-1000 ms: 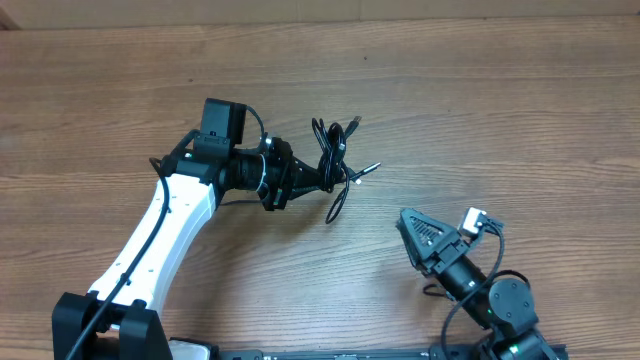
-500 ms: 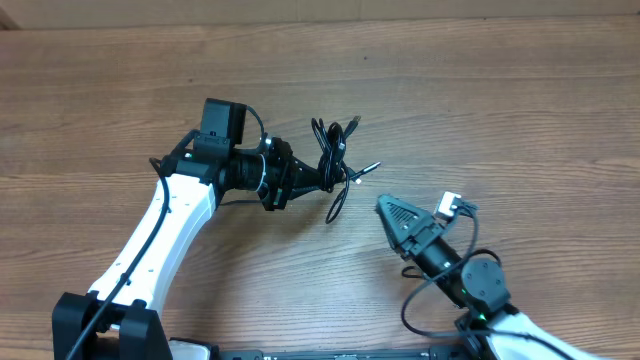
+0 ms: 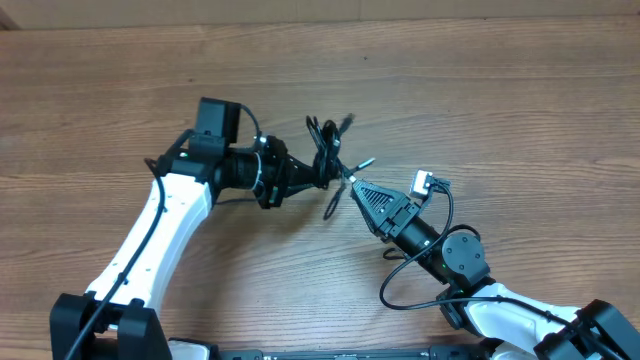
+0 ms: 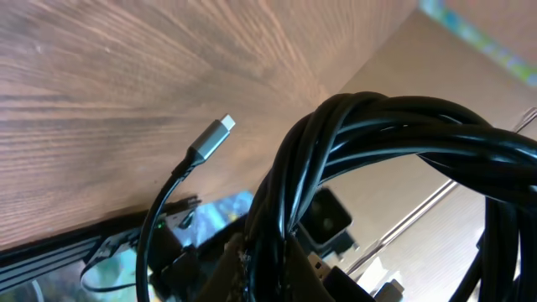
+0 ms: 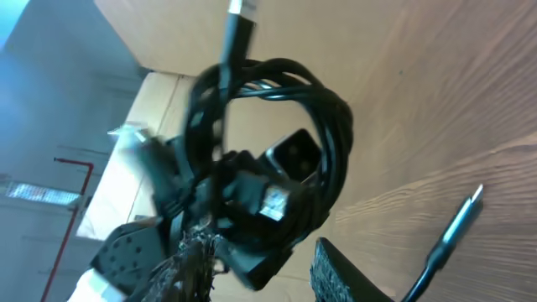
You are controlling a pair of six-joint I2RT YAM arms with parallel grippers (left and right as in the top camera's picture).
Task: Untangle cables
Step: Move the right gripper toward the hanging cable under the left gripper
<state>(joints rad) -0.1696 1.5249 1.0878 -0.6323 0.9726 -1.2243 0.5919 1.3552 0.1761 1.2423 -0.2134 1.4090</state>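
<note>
**Coiled cables held at mid-table, second arm close by.**
The left gripper (image 3: 318, 178) is clamped on a looped bundle of black cables (image 3: 326, 145) over the middle of the wooden table (image 3: 500, 100). One loose strand ends in a silver plug (image 4: 225, 124), and another trails toward the table's near edge. The right gripper (image 3: 354, 186) points at the bundle from just beside it. Its fingers (image 5: 336, 267) are parted and not closed on any strand.

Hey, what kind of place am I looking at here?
Likely a robotics lab bench: a left arm and a right arm reach over a wood-grain table, meeting at a bundle of black cables.
</note>
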